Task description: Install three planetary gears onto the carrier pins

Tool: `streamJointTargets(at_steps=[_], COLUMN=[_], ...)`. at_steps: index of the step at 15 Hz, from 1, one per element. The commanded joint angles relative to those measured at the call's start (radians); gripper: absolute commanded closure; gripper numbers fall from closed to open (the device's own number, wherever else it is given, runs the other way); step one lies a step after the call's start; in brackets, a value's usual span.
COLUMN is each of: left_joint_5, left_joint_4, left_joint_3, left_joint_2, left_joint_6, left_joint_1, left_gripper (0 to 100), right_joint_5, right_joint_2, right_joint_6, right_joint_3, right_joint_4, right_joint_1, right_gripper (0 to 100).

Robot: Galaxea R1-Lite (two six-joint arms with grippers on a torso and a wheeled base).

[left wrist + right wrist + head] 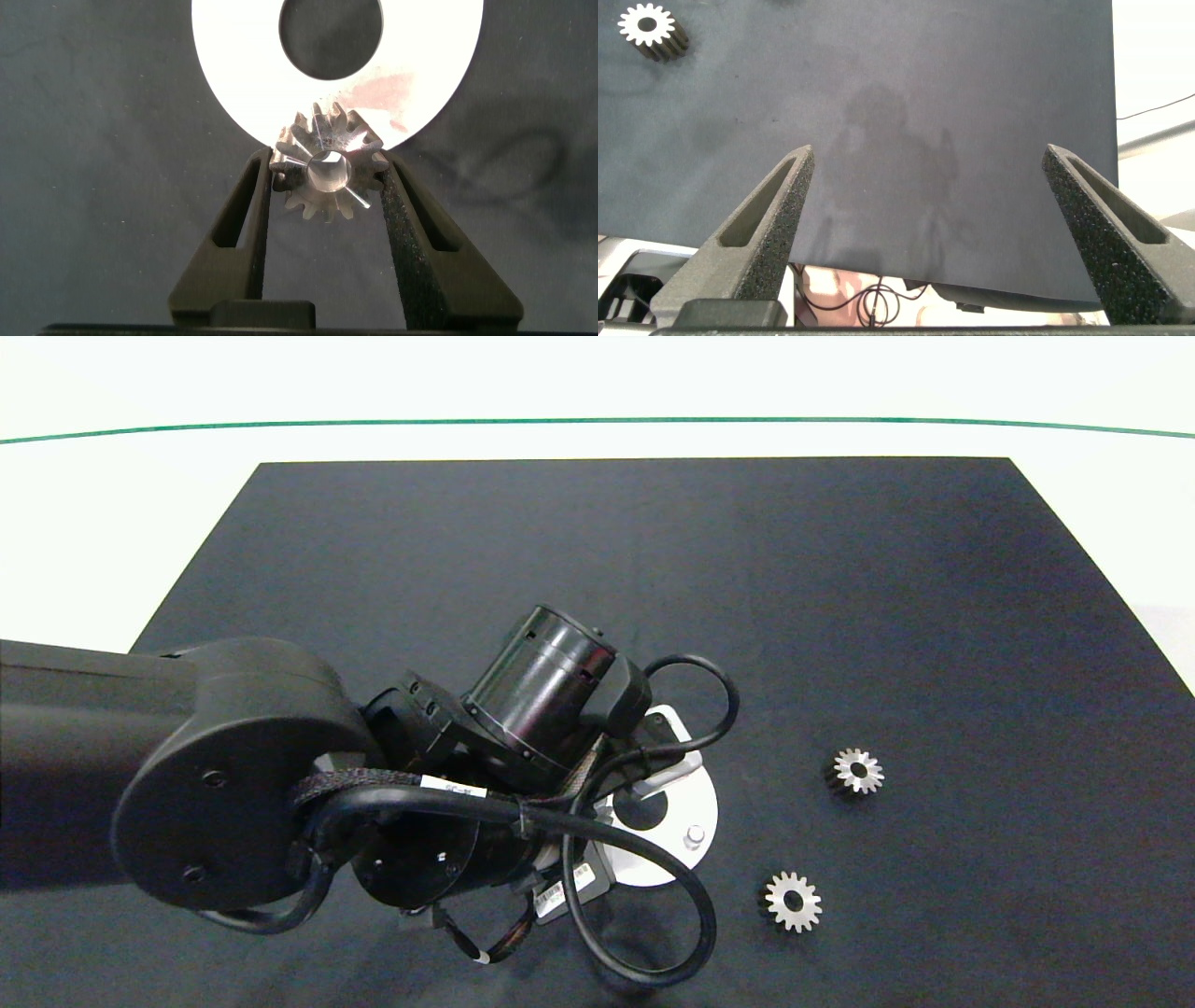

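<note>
You have the left gripper [325,177] closed on one gear [327,168] by its teeth at the disc [234,84] rim, mid-frame; it looks small, hard and slippery, so keep flank grip, while the right gripper [924,177] waits open.

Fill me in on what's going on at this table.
The left gripper holds one planetary gear over the rim of the white carrier disc, apparently at a pin. Two more gears lie loose on the black mat beside the disc. The right gripper hangs open above the mat, holding nothing.
</note>
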Motion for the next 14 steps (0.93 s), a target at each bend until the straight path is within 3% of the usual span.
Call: streamJointTargets(at_steps=[1,14], left_joint_5=[0.002,0.002], left_joint_4=[0.002,-0.01], left_joint_3=[0.001,0.009], left_joint_2=[0.005,0.01], left_joint_6=[0.002,0.005], left_joint_1=[0.003,0.032], left_gripper=[100,100], right_joint_5=[0.0,0.0], right_joint_2=[0.0,0.0], right_joint_6=[-0.001,-0.001], right_joint_3=[0.0,0.0], right_joint_4=[0.003,0.003], right_joint_1=[0.0,0.0], right_gripper=[0,0])
